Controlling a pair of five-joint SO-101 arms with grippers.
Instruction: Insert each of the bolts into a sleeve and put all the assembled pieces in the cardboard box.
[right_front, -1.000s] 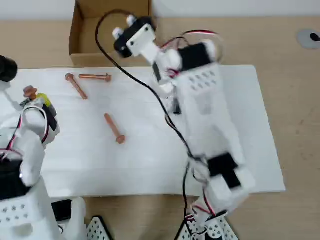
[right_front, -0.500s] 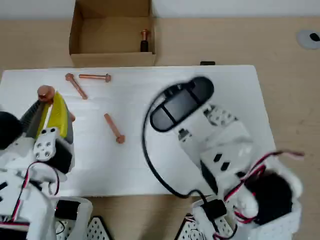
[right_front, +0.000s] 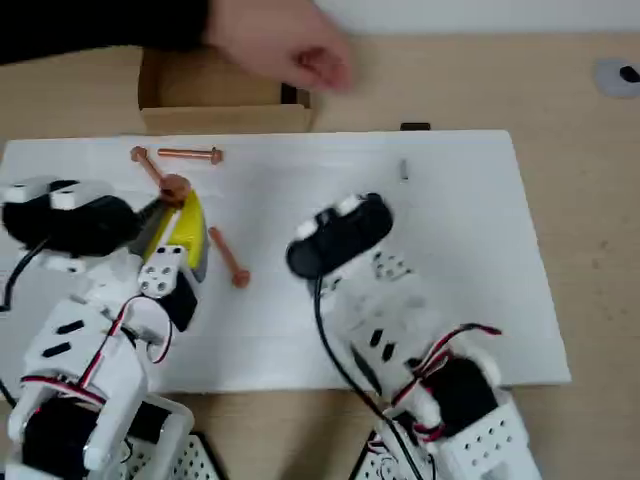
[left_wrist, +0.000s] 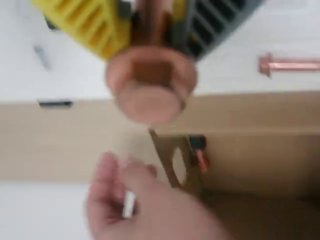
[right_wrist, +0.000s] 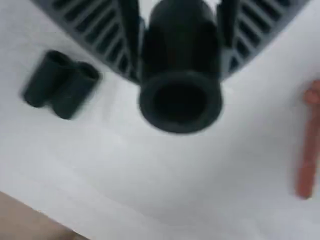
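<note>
My left gripper (left_wrist: 150, 25) is shut on a copper bolt (left_wrist: 150, 85), head pointing at the cardboard box (left_wrist: 250, 150). From above, that bolt (right_front: 174, 188) sits at the yellow finger (right_front: 185, 225) over the white mat's left part. My right gripper (right_wrist: 180, 45) is shut on a black sleeve (right_wrist: 180, 97) just above the mat; the right arm (right_front: 340, 235) is mid-mat. Two more black sleeves (right_wrist: 60, 85) lie side by side. Three loose bolts (right_front: 228, 257) (right_front: 150, 170) (right_front: 190, 154) lie on the mat. An assembled piece (left_wrist: 199, 152) stands in the box.
A person's hand (right_front: 285, 50) hovers over the cardboard box (right_front: 160, 95) at the back edge of the white mat (right_front: 470, 250). Another copper bolt (right_wrist: 307, 150) lies close to the held sleeve. A small black item (right_front: 415, 127) lies at the mat's far edge.
The right arm pulled back from the box to mid-mat, leaving an assembled piece inside. The left arm swung toward the middle with its bolt. A hand came in over the box.
</note>
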